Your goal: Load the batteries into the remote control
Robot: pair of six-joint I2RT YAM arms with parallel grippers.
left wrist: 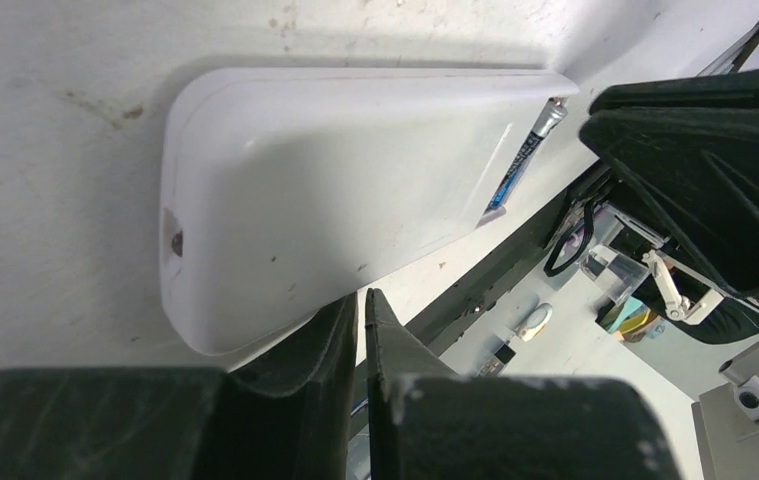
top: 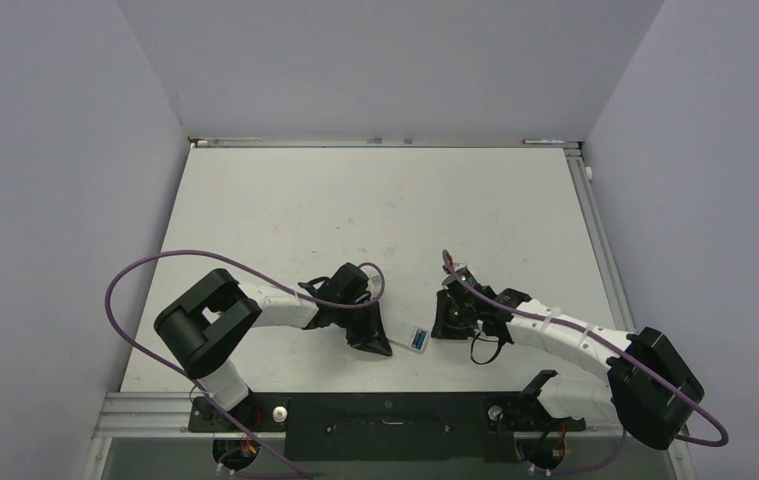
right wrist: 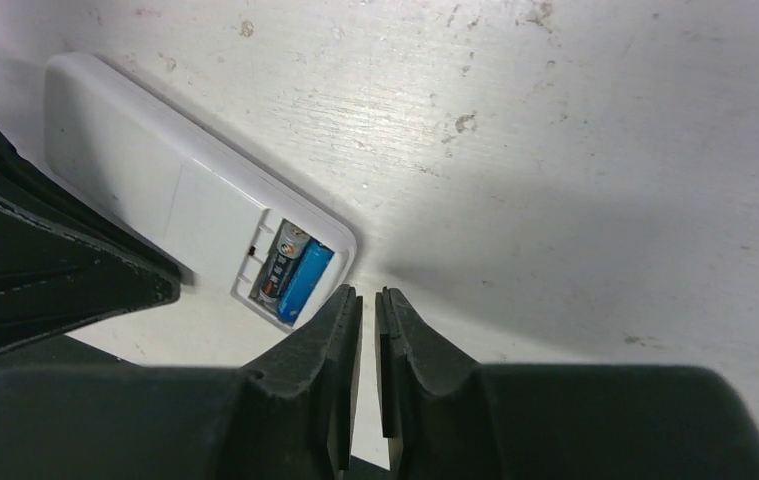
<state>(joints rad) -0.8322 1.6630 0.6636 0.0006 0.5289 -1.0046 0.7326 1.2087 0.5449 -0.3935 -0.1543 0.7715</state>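
With both jaws nearly closed and empty, could nudge the white rectangular plastic remote (right wrist: 155, 190), unseating the slim blue cylindrical battery (right wrist: 305, 282) and dark cylindrical battery (right wrist: 279, 266) from its uncovered bay (right wrist: 253, 268).

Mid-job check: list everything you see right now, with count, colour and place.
table: 1, white, scuffed, under everything
walls: 3, grey, at the table's left, back and right
remote: 1, white, lying back up near the table's near edge, between the two arms, battery bay open
batteries: 2, one blue, one dark, side by side in the bay
cables: 2, purple, one looping from each arm
left arm: 1, black and white, jaws shut, tips at the remote's long side
right arm: 1, black and white, jaws shut and empty, tips just off the bay end
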